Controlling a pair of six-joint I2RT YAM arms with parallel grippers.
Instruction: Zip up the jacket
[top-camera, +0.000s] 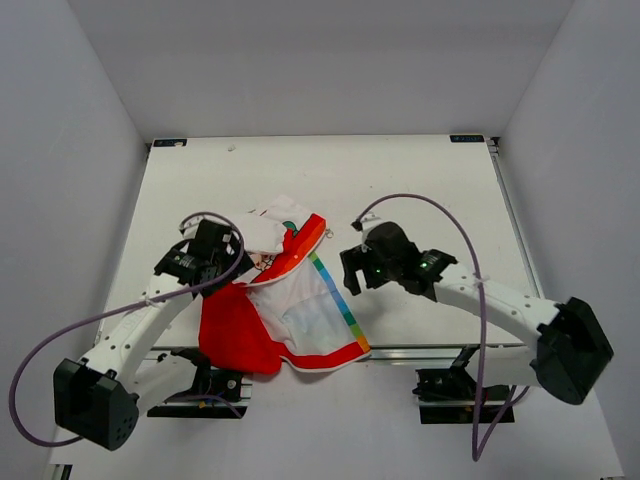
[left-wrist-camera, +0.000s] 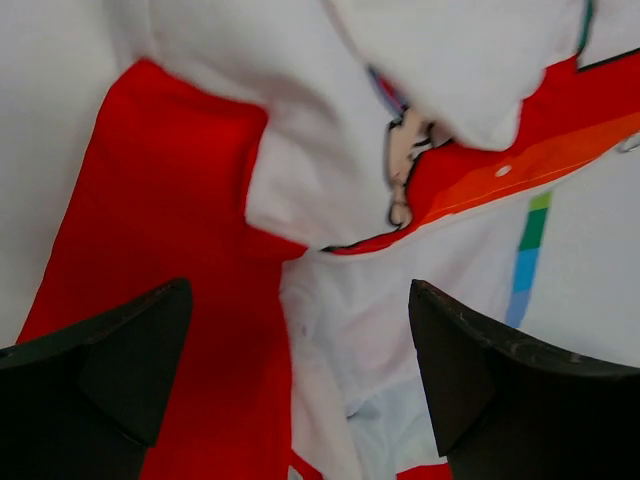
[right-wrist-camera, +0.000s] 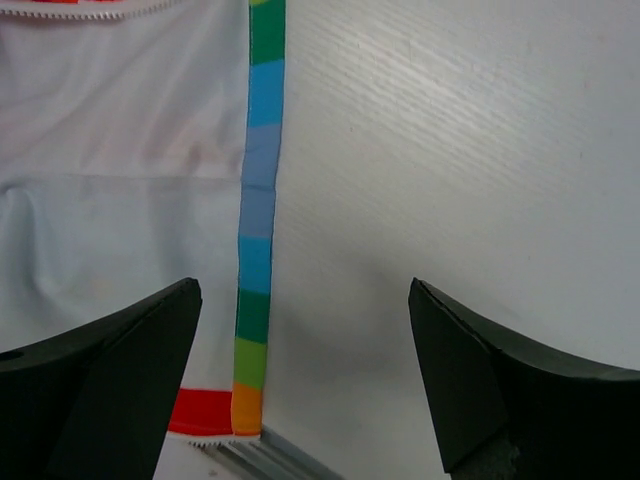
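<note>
The jacket (top-camera: 300, 305) lies crumpled on the white table (top-camera: 420, 190) near its front edge, open, with white lining up, the red hood (top-camera: 232, 335) at the left and a rainbow strip (top-camera: 335, 295) along its right edge. My left gripper (top-camera: 230, 268) is open and empty just above the jacket's upper left part. In the left wrist view (left-wrist-camera: 300, 300) red and white fabric lies between the fingers, and a small pale zipper pull (left-wrist-camera: 400, 165) sits further ahead. My right gripper (top-camera: 348, 270) is open and empty above the jacket's right edge; its wrist view (right-wrist-camera: 305, 300) shows the rainbow strip (right-wrist-camera: 255, 230) beside bare table.
The table's metal front rail (right-wrist-camera: 270, 455) lies under the jacket's red hem (right-wrist-camera: 205, 412). Purple cables loop over both arms (top-camera: 420, 205). Grey walls enclose the table on the left, right and back.
</note>
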